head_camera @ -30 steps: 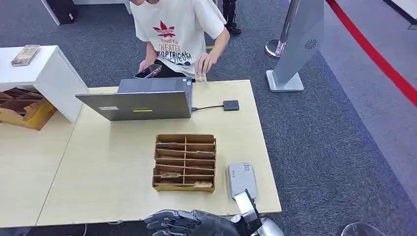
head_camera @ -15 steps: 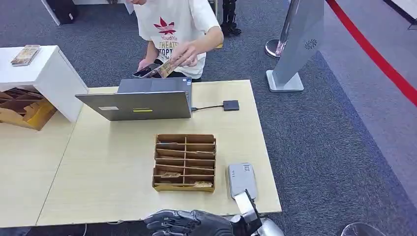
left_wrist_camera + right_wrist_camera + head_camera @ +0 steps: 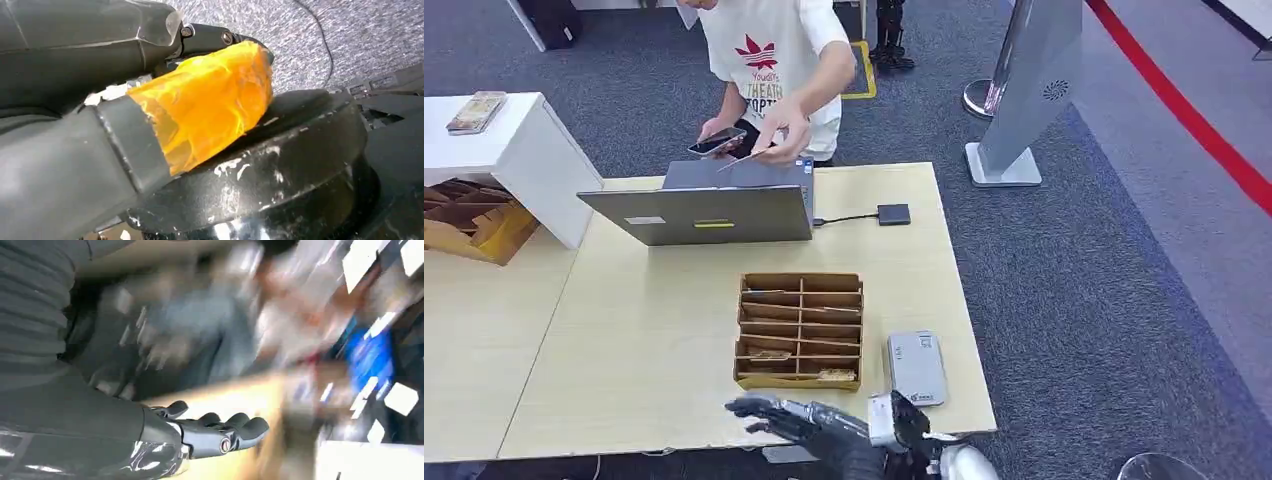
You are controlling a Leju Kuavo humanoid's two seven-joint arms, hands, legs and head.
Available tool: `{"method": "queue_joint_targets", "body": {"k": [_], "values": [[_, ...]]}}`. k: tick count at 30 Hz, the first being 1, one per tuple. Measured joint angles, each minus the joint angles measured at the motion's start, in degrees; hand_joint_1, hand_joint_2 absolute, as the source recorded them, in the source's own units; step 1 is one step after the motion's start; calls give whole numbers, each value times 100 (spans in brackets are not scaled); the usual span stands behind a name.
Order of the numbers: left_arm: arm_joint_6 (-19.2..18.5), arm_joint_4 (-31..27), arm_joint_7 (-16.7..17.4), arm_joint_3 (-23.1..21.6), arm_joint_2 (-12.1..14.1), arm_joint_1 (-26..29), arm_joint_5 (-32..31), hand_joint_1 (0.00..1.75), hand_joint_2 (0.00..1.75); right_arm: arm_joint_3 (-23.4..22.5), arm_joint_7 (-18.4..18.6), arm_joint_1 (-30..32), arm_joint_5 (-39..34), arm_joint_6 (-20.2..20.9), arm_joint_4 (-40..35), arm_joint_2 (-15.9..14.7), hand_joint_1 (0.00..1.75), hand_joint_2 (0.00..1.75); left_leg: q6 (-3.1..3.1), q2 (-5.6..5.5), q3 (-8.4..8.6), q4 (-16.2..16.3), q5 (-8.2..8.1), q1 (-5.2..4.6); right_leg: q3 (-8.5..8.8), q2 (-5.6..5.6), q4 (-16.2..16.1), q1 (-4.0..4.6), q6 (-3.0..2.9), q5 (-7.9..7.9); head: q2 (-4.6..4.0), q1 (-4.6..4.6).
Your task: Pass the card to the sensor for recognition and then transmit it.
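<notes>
Right hand (image 3: 809, 424) hovers empty, fingers extended, beside the card box (image 3: 800, 330).

A grey speckled carpet (image 3: 1074, 280) covers the floor, with a red barrier belt stretched diagonally above it at the far right. A light wooden table (image 3: 644, 330) fills the left and centre. A white cabinet (image 3: 519, 150) stands at its far left corner, beside open cardboard boxes (image 3: 464, 225). A grey standing panel (image 3: 1034, 90) on a flat base rests on the carpet beyond the table, next to a metal stanchion base (image 3: 979, 97). The light is even.
</notes>
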Motion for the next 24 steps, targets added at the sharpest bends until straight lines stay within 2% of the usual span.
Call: {"method": "queue_joint_targets", "body": {"k": [2, 4, 6, 8, 11, 15, 20, 24], "values": [[2, 0, -18, 4, -13, 16, 44, 0, 0, -66, -70, -110, 1053, -959, -164, 83, 0, 175, 0, 0, 0, 0, 1, 0, 0, 0, 0, 0, 0, 0, 0, 0], [-4, 0, -26, 4, -15, 20, 48, 0, 0, -100, -67, -219, 2063, -1745, -387, 208, 0, 175, 0, 1, 1, 0, 1, 0, 0, 1, 1, 0, -1, 1, 0, -2], [-11, 4, -24, 4, -20, 19, 26, 0, 0, -103, -28, -339, 3026, -2473, -592, 330, 0, 175, 1, -1, 1, 0, 3, 0, 0, 0, 1, 0, -1, 1, 0, 0], [-15, 22, -2, 4, -31, 17, -31, 0, 0, -105, 59, -434, 3778, -3010, -767, 424, 0, 175, 1, -1, 1, 0, 3, 0, 0, 0, 1, 0, -1, 1, 0, 0], [-24, 31, 63, 4, -35, 6, -153, 0, 0, -105, 205, -572, 4767, -3579, -946, 537, 0, 175, 1, -1, 0, 0, 2, 0, 0, 0, 1, 0, -1, 1, 0, 0], [-44, 31, 144, 4, -33, -17, -293, 0, 0, -103, 424, -812, 5869, -4081, -1001, 653, 0, 175, 2, -2, 1, 0, 2, -1, 0, 0, 1, -1, -1, 1, 0, 0], [-55, 31, 234, -2, -33, -44, -446, 0, 0, -105, 621, -1138, 6827, -4561, -953, 771, 0, 175, 0, -3, 2, 0, 4, 0, 1, 0, 1, -1, -1, 2, 0, 0], [-66, 31, 295, -2, -31, -63, -623, 0, 0, -103, 803, -1433, 7423, -4660, -789, 815, 0, 175, 0, -3, 2, 0, 4, 0, 1, 0, 2, -1, -1, 3, 0, 0]]}}
